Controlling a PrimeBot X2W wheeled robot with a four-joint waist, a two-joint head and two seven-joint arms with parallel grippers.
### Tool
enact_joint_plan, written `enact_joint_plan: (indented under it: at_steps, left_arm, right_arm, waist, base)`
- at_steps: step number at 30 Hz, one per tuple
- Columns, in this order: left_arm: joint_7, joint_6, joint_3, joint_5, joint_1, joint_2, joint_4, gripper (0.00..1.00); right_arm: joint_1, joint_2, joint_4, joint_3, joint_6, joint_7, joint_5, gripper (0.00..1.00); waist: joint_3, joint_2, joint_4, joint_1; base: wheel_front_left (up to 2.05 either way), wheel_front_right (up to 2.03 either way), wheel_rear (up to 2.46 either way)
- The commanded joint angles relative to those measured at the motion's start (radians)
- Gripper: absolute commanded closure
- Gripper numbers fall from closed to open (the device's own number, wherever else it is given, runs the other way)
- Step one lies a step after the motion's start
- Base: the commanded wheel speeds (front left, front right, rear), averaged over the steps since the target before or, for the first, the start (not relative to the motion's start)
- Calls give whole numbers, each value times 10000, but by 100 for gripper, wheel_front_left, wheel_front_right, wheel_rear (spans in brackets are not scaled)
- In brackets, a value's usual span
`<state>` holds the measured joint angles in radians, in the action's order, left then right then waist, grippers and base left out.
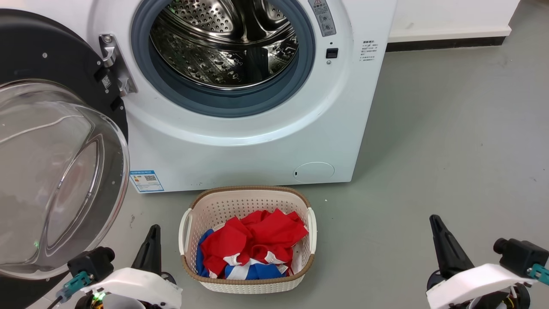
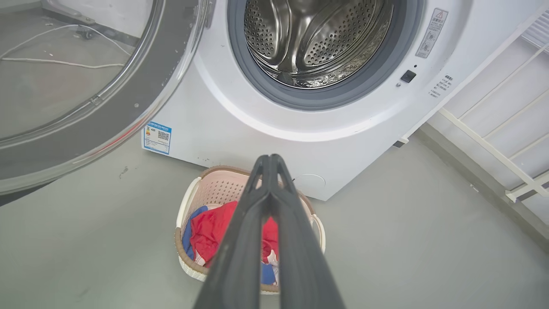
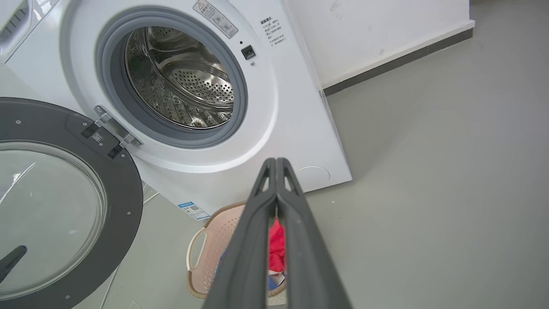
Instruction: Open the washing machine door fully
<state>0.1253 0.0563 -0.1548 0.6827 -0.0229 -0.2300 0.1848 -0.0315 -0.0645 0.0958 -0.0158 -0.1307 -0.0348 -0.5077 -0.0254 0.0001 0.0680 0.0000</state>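
Note:
The white washing machine (image 1: 240, 146) stands ahead with its steel drum (image 1: 223, 43) exposed. Its washing machine door (image 1: 55, 171), black-rimmed with a bulging clear glass bowl, hangs swung wide to the left on its metal hinge (image 1: 113, 64). The same door (image 3: 64, 201) fills the left of the right wrist view, and its rim (image 2: 107, 116) crosses the left wrist view. My left gripper (image 1: 152, 231) sits low at the left, just right of the door's lower edge, fingers together and holding nothing. My right gripper (image 1: 435, 223) rests low at the right, shut and empty, far from the door.
A cream laundry basket (image 1: 248, 240) with red and blue clothes sits on the grey floor in front of the machine, between my two grippers. A white wall with a dark skirting (image 1: 446, 43) runs behind on the right. A white rack (image 2: 510, 128) stands right of the machine.

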Motion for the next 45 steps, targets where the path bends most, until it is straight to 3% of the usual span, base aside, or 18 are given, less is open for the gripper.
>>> enact_joint_plan:
  at_steps: [1, 22, 45]
  left_arm:
    - [-78, -85, 148, 341, -269, 33, -99, 100]
    - [-729, -607, 875, 2939, -465, 526, 86, 100]
    - [-1295, -1044, 1497, 5124, -623, 956, 255, 100]
  right_arm:
    - [313, -99, -92, 22, -2, -1, -440, 100]
    - [651, -199, 344, 171, -1, 249, -3689, 100]
    - [905, -227, 723, 370, -1, 519, -6358, 100]
  waist:
    - [3, -1, -10, 0]
    - [47, -1, -145, 0]
    - [94, -1, -287, 0]
  base:
    - [0, 0, 0]
    - [0, 0, 0]
    - [0, 0, 0]
